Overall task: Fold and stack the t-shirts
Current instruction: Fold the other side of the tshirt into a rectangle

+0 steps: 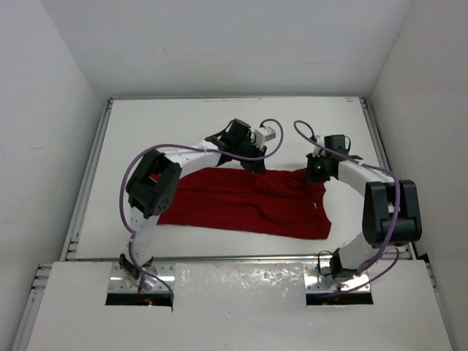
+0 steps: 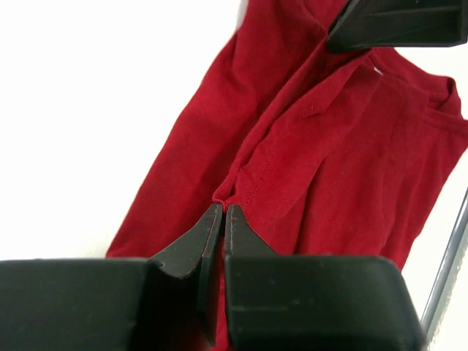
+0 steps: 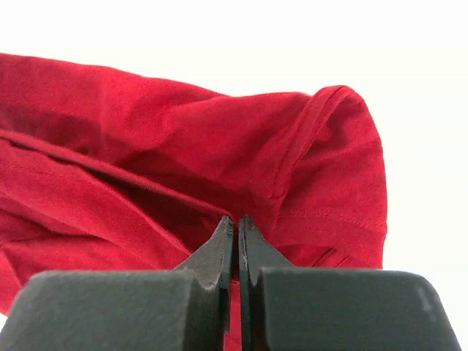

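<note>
The dark red t-shirt (image 1: 248, 203) lies spread and wrinkled across the middle of the white table. My left gripper (image 1: 257, 165) is at its far edge near the middle, shut on a hemmed fold of the t-shirt (image 2: 292, 146), its tips (image 2: 223, 210) pinching the cloth. My right gripper (image 1: 316, 174) is at the shirt's far right corner, shut on a fold of the t-shirt (image 3: 183, 146) beside a sleeve opening, its tips (image 3: 235, 221) pinching the cloth. The other gripper's dark finger (image 2: 398, 22) shows at the top of the left wrist view.
The white table (image 1: 168, 124) has metal rails along the left (image 1: 88, 183) and right (image 1: 380, 146) sides. White walls enclose the table. The arm bases sit on a plate at the near edge (image 1: 241, 281).
</note>
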Controlling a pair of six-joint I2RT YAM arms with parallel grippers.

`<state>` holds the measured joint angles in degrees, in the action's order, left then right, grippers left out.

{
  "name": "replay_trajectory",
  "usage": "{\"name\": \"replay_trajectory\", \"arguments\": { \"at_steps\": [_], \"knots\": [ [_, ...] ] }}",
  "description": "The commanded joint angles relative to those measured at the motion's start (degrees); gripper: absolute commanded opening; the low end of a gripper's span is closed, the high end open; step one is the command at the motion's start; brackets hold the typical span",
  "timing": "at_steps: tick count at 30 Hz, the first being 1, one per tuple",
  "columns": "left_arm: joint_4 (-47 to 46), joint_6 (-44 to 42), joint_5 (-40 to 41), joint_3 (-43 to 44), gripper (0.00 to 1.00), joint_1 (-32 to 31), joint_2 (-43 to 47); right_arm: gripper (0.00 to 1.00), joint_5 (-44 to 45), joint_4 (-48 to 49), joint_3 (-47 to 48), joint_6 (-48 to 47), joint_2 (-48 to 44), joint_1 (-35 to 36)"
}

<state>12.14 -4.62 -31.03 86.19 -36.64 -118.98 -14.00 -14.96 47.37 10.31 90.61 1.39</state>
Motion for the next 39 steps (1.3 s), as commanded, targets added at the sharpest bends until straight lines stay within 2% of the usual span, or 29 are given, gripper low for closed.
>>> {"name": "replay_trajectory", "arguments": {
  "at_steps": [1, 2, 5, 6, 9, 12, 16, 20, 24, 25, 28, 30, 32, 36, 37, 39],
  "knots": [
    [-3.62, 1.46, 1.14, -0.32, 0.00, 0.08, -0.37, 0.00, 1.43, 3.09, 2.63, -0.11, 1.15, -0.42],
    [-3.62, 1.63, 1.14, -0.41, 0.00, 0.08, -0.55, 0.00, 1.00, 2.75, 3.42, -0.11, 1.67, -0.42],
    [-3.79, 2.33, 0.79, -0.67, 0.00, -0.01, -1.52, 0.10, 1.34, 2.05, 4.56, -0.02, 3.17, -0.51],
    [-3.62, 2.51, 0.79, -0.76, 0.00, -0.01, -1.69, 0.20, 1.87, 1.78, 4.74, 0.06, 3.26, -0.42],
    [-3.35, 2.69, 1.40, -1.46, 0.00, 0.08, -2.05, 0.40, 4.94, 0.29, 5.71, 0.50, 2.91, -0.77],
    [-3.35, 2.95, 2.02, -2.17, 0.00, -0.01, -2.05, 0.44, 6.26, 0.46, 5.98, 2.17, -0.68, -1.12],
    [-3.62, 3.66, 2.63, -2.52, 0.00, -0.01, -2.05, 0.46, 6.35, 4.14, 0.73, 5.77, -10.07, -1.12],
    [-3.00, 3.92, 4.83, -2.43, 0.00, -0.01, -2.05, 0.45, 5.29, 6.43, -8.23, 8.59, -15.98, -0.77],
    [-2.74, 3.66, 3.08, -2.61, 0.00, -0.01, -2.31, 0.33, 1.54, 11.78, -13.88, 9.82, -19.15, 0.28],
    [-2.74, 3.57, 2.64, -2.52, 0.02, -0.01, -2.31, 0.25, 0.56, 12.41, -14.06, 10.00, -18.80, 1.24],
    [-2.56, 3.39, 2.72, -2.70, 0.07, -0.44, -2.57, 0.17, -0.24, 14.08, -13.45, 9.91, -17.23, 3.87],
    [-2.21, 3.22, 3.77, -2.70, 0.12, -0.53, -2.66, 0.15, -0.85, 16.26, -14.67, 11.57, -16.17, 3.89],
    [-1.69, 3.04, 4.83, -2.61, 0.17, -0.54, -2.49, 0.09, 1.51, 15.41, -15.90, 13.60, -14.07, 3.71],
    [-0.19, 2.34, 9.74, -2.26, 0.24, -0.53, -1.87, 0.04, 4.50, 13.73, -19.07, 16.23, -12.91, 3.36],
    [0.33, 2.16, 10.45, -2.26, 0.32, -0.53, -1.78, 0.04, 6.16, 13.73, -19.94, 16.59, -13.00, 3.27],
    [0.69, 1.64, 12.38, -2.00, 0.32, -0.53, -1.70, 0.03, 7.58, 13.38, -19.95, 16.33, -12.74, 3.27]
  ]
}}
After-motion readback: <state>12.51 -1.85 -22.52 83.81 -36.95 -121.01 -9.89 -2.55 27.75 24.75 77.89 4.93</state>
